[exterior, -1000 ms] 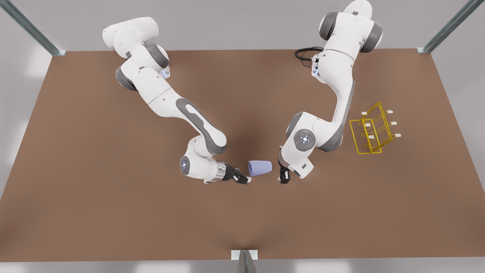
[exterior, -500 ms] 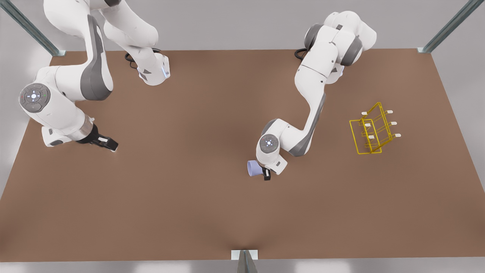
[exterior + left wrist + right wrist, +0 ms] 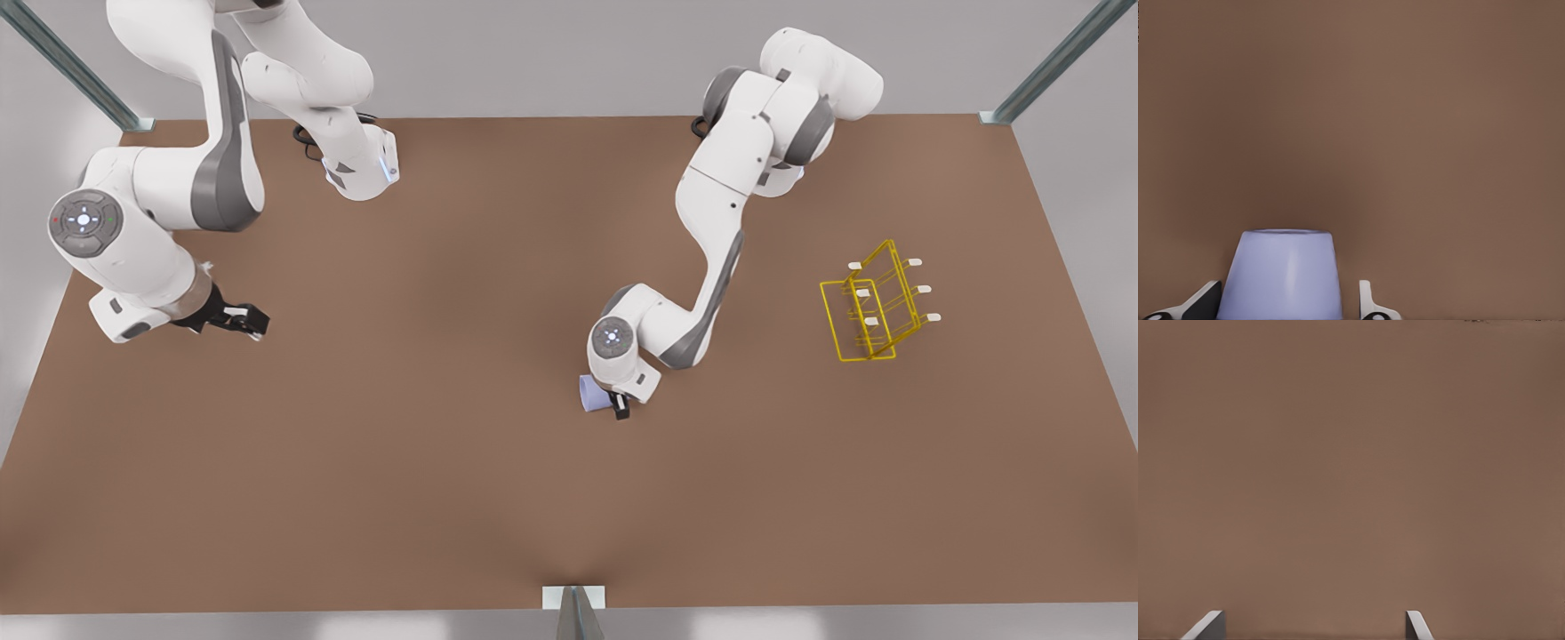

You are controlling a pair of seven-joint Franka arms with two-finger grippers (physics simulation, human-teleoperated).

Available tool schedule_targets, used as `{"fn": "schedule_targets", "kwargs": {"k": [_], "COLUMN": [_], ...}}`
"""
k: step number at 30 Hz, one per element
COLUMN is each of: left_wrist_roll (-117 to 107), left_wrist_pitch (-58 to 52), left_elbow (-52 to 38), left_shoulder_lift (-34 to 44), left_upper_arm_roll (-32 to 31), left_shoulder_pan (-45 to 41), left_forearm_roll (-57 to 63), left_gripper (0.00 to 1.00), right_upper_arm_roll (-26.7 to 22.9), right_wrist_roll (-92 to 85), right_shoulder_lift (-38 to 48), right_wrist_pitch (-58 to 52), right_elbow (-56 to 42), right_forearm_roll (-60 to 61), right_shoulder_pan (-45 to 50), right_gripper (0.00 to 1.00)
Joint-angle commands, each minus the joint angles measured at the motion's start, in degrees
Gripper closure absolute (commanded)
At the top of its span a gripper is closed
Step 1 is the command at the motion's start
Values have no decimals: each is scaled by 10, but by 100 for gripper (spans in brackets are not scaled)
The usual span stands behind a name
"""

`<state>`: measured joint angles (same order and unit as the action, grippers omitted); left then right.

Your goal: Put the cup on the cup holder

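Straddling the cup (image 3: 1281, 273), left gripper (image 3: 1288, 308) fingers (image 3: 1368, 303) wide.

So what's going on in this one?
The left gripper is down at the cup, which lies on its side mid-table, with the jaws on either side of it and a gap visible on one side. The right gripper waits open, off at the front view's left. The cup holder stands empty at that view's right.

Bare brown tabletop (image 3: 444, 444) stretches between the cup (image 3: 590, 394) and the yellow cup holder (image 3: 876, 307) on the front view's right. The left arm's elbow (image 3: 685, 333) reaches over part of that stretch.
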<state>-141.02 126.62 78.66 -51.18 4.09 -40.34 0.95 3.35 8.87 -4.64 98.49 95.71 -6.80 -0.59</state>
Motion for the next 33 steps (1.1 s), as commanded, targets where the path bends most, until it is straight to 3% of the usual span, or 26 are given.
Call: {"fn": "schedule_targets", "kwargs": {"k": [1, 3, 4, 10, 16, 19, 24, 33], "left_wrist_roll": [-73, -71, -71, -39, 28, 31, 33, -12], "left_wrist_pitch": [6, 5, 5, -8, -90, -144, -372, -509], "left_elbow": [-2, -2, -2, -5, -5, -5, -3, 30], "left_shoulder_lift": [-5, -5, -4, 31, 89, 94, 105, 97], "left_upper_arm_roll": [0, 0, 0, -4, 3, 13, 16, 44], "left_shoulder_pan": [-2, -4, -7, 0, 22, 22, 13, 5], "left_forearm_roll": [2, 5, 7, -2, -2, 89, 352, 516], "left_gripper": [0, 5, 26, 22, 21, 21, 19, 20], "right_upper_arm_roll": [-1, 1, 1, 1, -3, -3, -2, -2], "right_wrist_roll": [-115, -115, -118, -112, -112, -97, -94, -94], "right_shoulder_lift": [-1, -3, -4, -21, -24, -24, -24, -24], "right_wrist_pitch": [1, 2, -3, -3, -3, -3, -3, -3], "right_elbow": [-1, -4, -8, -30, -30, -31, -30, -30], "right_forearm_roll": [0, -1, -1, 1, 44, 45, 45, 46], "right_shoulder_pan": [-2, 1, 0, -6, -16, -14, -15, -15], "right_gripper": [0, 0, 0, 0, 0, 0, 0, 0]}}
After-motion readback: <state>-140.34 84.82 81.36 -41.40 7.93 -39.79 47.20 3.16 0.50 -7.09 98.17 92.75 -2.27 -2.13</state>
